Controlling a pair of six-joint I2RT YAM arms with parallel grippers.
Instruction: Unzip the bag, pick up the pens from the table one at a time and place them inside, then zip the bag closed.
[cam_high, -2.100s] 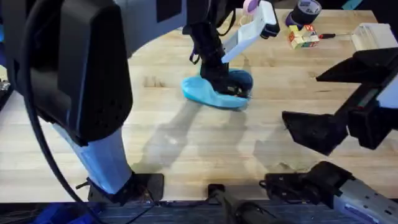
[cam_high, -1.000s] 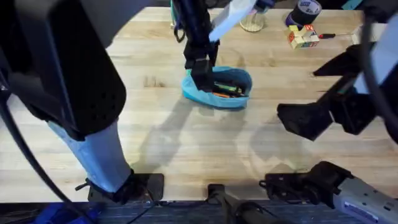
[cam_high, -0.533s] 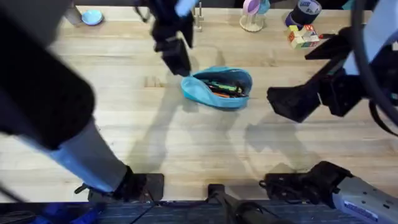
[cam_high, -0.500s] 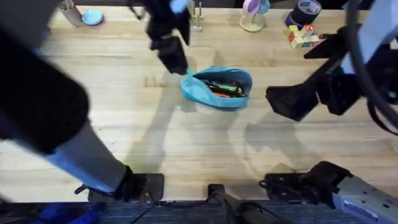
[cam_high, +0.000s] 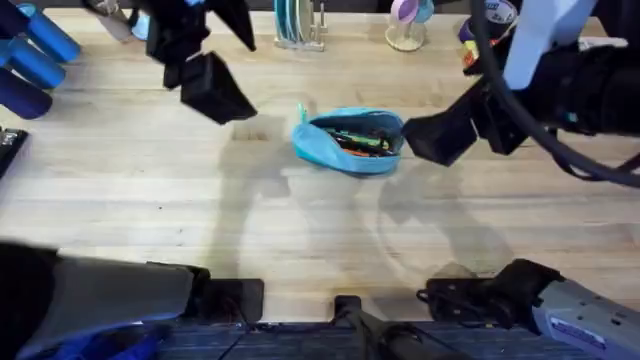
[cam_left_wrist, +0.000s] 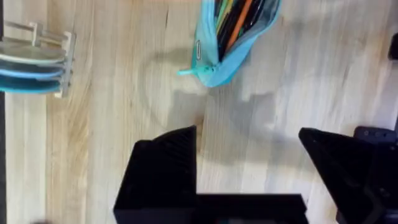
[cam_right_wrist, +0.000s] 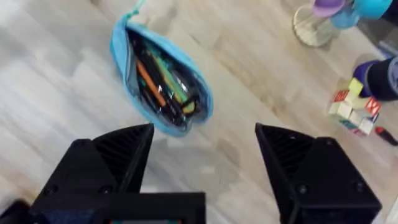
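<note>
Nearby, coloured blocks (cam_right_wrist: 353, 111) sit to one side of the bag (cam_right_wrist: 160, 79).

The tabletop (cam_high: 300, 230) is pale planked wood with a smooth, lightly sheened finish. The bag (cam_high: 349, 141) is soft turquoise cloth. The pens (cam_right_wrist: 158, 81) look like smooth plastic. Both end effectors' fingers (cam_right_wrist: 106, 165) are matt black, ribbed.

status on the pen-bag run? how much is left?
Done: the bag is unzipped and the pens lie inside it. In hand: nothing; the left gripper and right gripper both hang open beside the bag, one on each side. Left: zipping it closed.
</note>
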